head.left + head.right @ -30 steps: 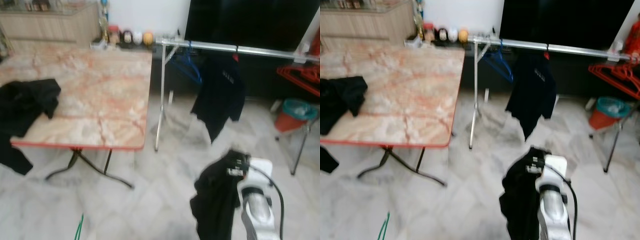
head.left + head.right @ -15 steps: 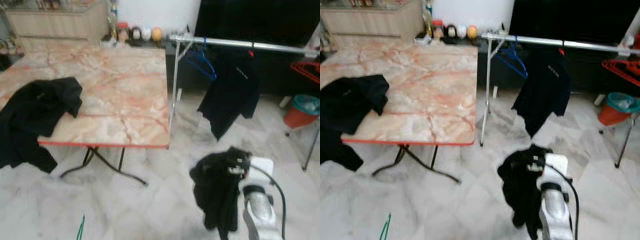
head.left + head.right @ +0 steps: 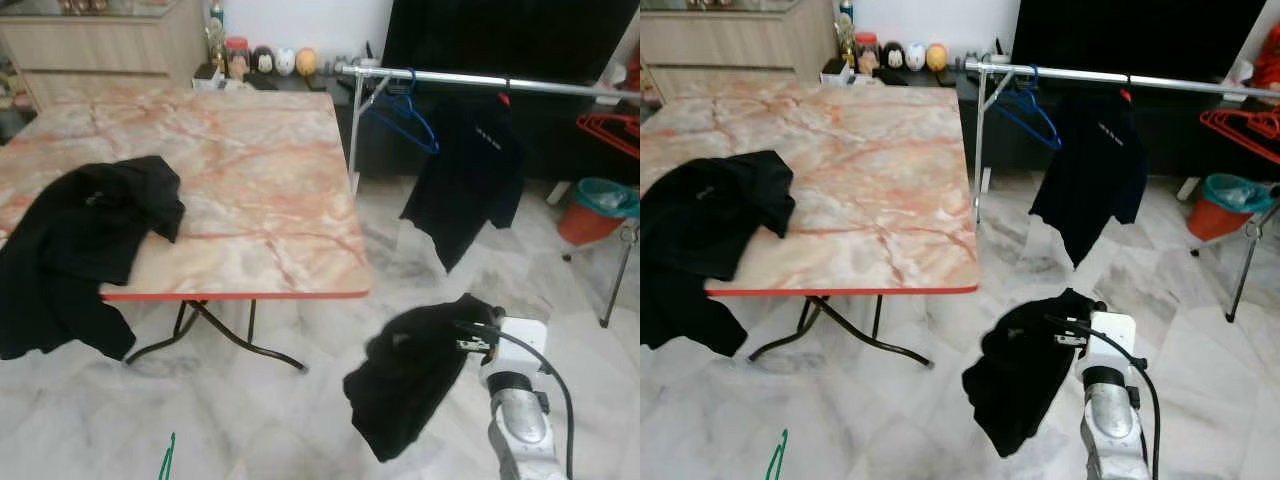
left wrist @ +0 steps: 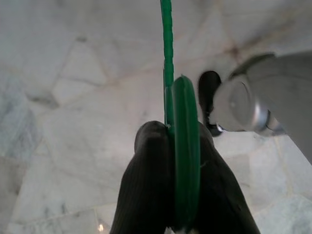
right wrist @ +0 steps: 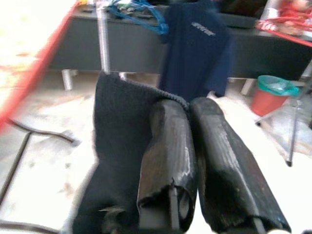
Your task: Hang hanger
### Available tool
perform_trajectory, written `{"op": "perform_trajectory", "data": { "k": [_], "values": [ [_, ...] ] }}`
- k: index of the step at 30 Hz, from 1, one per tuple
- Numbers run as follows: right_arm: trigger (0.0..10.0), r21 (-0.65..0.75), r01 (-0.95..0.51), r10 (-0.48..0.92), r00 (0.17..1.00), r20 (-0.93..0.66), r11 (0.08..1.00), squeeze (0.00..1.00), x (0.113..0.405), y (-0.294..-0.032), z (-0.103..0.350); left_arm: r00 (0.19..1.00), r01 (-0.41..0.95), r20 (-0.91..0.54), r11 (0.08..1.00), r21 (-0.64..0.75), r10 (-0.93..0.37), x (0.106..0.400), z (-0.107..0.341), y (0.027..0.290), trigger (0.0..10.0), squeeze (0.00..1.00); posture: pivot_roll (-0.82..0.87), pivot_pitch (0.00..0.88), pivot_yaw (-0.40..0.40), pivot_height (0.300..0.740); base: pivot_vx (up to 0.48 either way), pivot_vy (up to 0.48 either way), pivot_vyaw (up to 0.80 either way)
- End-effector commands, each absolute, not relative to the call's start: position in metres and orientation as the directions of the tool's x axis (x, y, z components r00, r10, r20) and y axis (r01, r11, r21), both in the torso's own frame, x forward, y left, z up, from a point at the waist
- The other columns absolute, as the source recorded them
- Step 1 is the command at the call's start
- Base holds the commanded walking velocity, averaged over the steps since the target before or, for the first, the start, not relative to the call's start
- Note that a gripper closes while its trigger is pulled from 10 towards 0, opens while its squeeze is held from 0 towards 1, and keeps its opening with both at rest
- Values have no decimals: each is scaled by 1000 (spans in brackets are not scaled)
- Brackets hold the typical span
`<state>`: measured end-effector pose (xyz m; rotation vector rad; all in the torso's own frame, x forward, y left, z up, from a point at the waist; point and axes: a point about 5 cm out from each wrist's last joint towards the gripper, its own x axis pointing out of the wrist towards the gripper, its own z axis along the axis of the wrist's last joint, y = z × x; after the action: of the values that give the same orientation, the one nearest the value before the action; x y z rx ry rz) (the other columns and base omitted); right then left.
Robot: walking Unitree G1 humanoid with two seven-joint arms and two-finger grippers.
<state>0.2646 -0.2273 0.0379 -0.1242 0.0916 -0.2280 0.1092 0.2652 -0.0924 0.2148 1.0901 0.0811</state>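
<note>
At the far left, a crumpled black garment (image 3: 85,235) lies on the marble-patterned tabletop with a red edge (image 3: 260,190) and hangs over its near edge. In front of this tabletop, low over the pale marble floor (image 3: 250,420), the left hand (image 4: 170,161) has its two black fingers closed tightly on a thin green plastic hanger (image 4: 183,146); a small piece of the same green hanger (image 3: 165,460) is visible near the bottom edge of the head view. On the far edge behind the tabletop stands a row of small jars and round objects (image 3: 265,62). To the right of the tabletop is a silver metal clothes rail (image 3: 480,82), with its upright post just beside the tabletop's right edge. On the rail hang a blue plastic hanger (image 3: 405,110) and, further right, a dark T-shirt with small white print (image 3: 470,180). In front of the rail, right of the tabletop's near corner, the right hand (image 5: 192,161) is closed on a second black cloth (image 3: 410,370), which hangs down from it above the floor. On the right part of the rail there are red hangers (image 3: 610,130) and, below them, an orange bucket with a teal liner (image 3: 595,210).
</note>
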Motion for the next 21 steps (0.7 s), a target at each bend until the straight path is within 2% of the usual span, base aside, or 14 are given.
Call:
{"op": "perform_trajectory", "data": {
  "k": [1, 6, 21],
  "values": [
    [10000, -146, 179, -182, 983, -11, 973, 0, 273, -219, 52, 436, 43, -882, 975, 217, 177, 100, -94, 268, 10000, 0, 88, 0, -59, 740, 0, 334, 800],
    [10000, -143, 168, -172, 985, -17, 975, 0, 273, -217, 51, 438, 42, -881, 975, 217, 178, 101, -94, 268, 10000, 0, 93, 0, -61, 740, 0, 332, 800],
    [10000, -129, 185, -188, 982, -11, 974, 0, 273, -218, 51, 436, 63, -884, 974, 215, 167, 100, -95, 266, 10000, 0, 84, 0, -56, 740, 0, 332, 0]
  ]
}}
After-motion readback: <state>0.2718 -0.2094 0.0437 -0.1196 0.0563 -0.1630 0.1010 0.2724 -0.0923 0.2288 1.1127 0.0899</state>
